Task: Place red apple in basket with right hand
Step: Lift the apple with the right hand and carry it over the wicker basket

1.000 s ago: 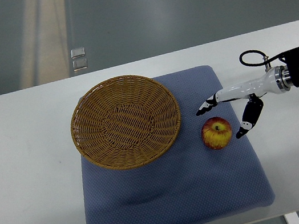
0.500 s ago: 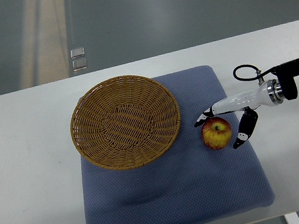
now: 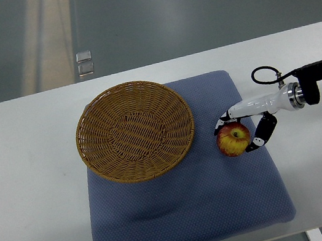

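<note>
Red and yellow apple (image 3: pixel 233 139) on the blue padded mat (image 3: pixel 190 215), with the right hand (image 3: pixel 250 122) closed around it.

The white fingers (image 3: pixel 259 134) with black tips curl on both sides of the apple and touch it. The apple lies just beside the right rim of the round woven wicker basket (image 3: pixel 134 130). The mat covers the middle of the white table (image 3: pixel 31 199).

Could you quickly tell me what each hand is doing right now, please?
Right hand: fingers curled around the red apple on the blue mat, gripping it.
Left hand: not in view.
</note>
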